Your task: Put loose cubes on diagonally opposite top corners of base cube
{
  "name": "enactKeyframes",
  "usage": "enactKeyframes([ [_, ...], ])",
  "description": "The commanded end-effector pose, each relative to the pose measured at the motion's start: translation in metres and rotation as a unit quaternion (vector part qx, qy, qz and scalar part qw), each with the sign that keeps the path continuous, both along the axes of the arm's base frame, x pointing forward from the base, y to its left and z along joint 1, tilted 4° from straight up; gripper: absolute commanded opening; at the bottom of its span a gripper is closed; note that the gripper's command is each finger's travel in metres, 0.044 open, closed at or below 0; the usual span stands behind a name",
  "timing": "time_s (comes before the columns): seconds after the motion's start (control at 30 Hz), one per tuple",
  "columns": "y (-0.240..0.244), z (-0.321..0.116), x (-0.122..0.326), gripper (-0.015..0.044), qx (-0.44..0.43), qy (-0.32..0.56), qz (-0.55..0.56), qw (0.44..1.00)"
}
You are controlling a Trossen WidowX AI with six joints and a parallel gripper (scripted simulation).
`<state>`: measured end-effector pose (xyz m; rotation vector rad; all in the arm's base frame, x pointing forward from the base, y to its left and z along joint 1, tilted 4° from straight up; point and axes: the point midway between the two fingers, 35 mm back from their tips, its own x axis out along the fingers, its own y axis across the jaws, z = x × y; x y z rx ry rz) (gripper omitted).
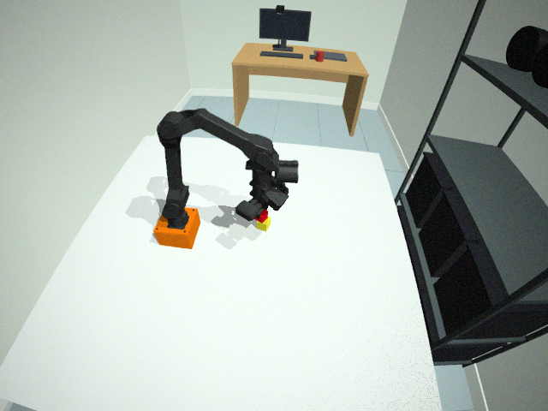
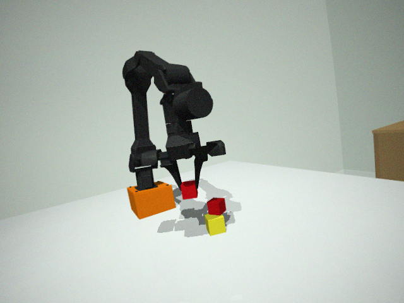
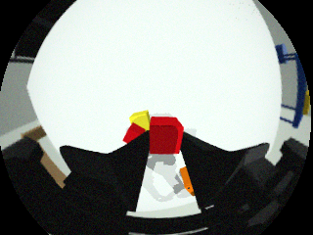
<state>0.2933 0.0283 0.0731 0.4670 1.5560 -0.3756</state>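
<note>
Top view: your claw (image 1: 262,214) hangs right over the yellow base cube (image 1: 263,223), arm hiding most of the stack

Exterior view: claw clenched on one red cube (image 2: 189,189), carried clear of the tabletop (image 2: 293,228); the base sits below, toward the camera and right, second red cube (image 2: 216,206) capping one corner. Matte, sharp-edged blocks

Wrist view: held cube fills centre, base corner just beyond to its left

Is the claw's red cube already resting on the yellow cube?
No: in the exterior view the held red cube hangs between the claw fingers in the air, apart from the yellow cube, which already carries another red cube.
</note>
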Motion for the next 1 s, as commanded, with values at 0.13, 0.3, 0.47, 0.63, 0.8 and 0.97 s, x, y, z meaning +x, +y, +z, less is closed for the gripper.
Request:
enactKeyframes([
  [0.13, 0.014, 0.002, 0.008, 0.0105, 0.002, 0.004, -0.123, 0.992],
  [0.3, 0.022, 0.001, 0.011, 0.0105, 0.002, 0.009, -0.196, 0.981],
  [0.47, 0.030, 0.001, 0.013, 0.0105, 0.002, 0.014, -0.265, 0.964],
  [0.63, 0.032, 0.001, 0.014, 0.0105, 0.002, 0.014, -0.274, 0.962],
  [0.8, 0.032, -0.003, 0.014, 0.0105, 0.002, 0.014, -0.275, 0.961],
  [0.97, 0.032, -0.019, 0.013, 0.0105, 0.002, 0.015, -0.277, 0.961],
])
